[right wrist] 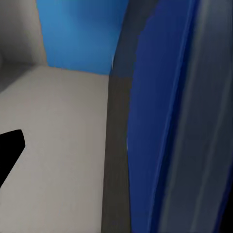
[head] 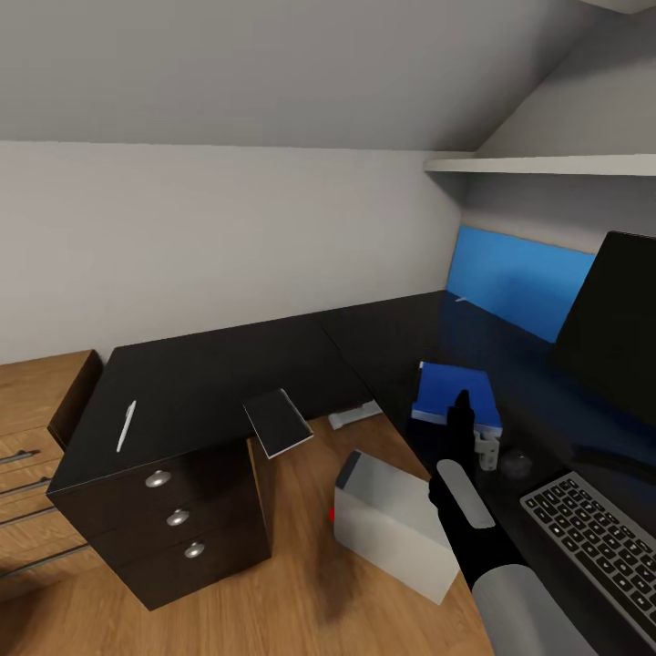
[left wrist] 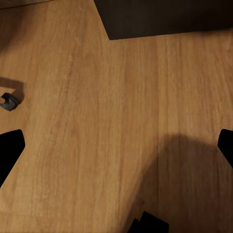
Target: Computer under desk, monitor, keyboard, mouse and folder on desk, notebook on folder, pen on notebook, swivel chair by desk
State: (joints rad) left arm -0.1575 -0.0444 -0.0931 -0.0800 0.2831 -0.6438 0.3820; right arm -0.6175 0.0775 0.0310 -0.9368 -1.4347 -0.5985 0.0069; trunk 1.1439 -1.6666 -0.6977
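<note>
Folder (head: 453, 394) seen flat on black table (head: 219, 374), left of monitor (head: 612, 319). Judged thick and stiff, best pinched at near edge. Right claw (head: 461, 405) over it, fingers' spread can't be told. Left claw (left wrist: 116, 145) spread wide.

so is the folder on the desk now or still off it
On the desk. The blue folder lies flat on the black desk, beside the right gripper and above the keyboard in the head view.

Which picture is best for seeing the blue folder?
The head view: the folder lies flat on the desk, ahead of the right tool. The right wrist view shows just a blurry blue edge. The left wrist view faces wooden floor.
</note>
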